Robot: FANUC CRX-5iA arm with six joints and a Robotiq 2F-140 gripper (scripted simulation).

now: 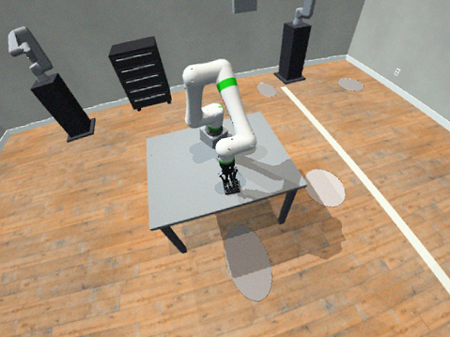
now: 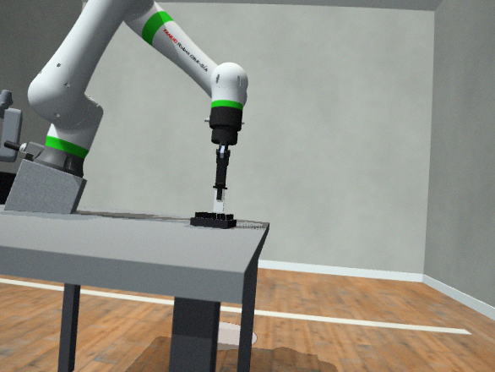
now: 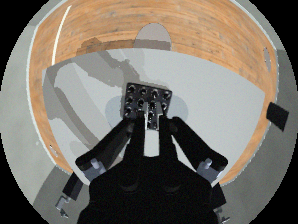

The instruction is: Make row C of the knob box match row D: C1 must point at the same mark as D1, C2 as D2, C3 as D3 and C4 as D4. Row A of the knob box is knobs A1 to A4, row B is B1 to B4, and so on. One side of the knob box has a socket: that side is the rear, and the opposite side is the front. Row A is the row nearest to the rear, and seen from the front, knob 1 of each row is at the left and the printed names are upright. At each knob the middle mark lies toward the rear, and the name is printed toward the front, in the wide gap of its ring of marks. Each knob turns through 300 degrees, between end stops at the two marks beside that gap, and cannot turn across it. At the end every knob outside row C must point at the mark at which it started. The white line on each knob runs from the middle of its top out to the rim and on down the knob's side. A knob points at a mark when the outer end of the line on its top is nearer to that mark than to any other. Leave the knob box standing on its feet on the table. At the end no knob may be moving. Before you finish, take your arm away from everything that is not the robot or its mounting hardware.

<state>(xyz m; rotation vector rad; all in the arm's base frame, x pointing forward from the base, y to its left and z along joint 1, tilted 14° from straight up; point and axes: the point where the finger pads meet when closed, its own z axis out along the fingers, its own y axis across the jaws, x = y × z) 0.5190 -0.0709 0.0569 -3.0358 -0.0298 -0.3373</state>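
The black knob box (image 1: 232, 189) (image 2: 212, 221) (image 3: 148, 98) stands on its feet on the grey table (image 1: 177, 182) (image 2: 127, 249) (image 3: 220, 116), near the middle of the front edge. My gripper (image 1: 231, 181) (image 2: 220, 206) (image 3: 152, 107) points straight down over the box, its fingertips just above the knobs. The fingers stand only a narrow gap apart, with nothing between them. In the wrist view the fingertips cover the knobs on the near side of the box. The knob lines and printed names are too small to read.
The arm's grey base block (image 1: 211, 137) (image 2: 42, 190) sits at the back of the table. The table's edge (image 2: 259, 237) runs close beside the box. Two other arms on black pedestals and a black drawer cabinet (image 1: 140, 74) stand far off by the wall.
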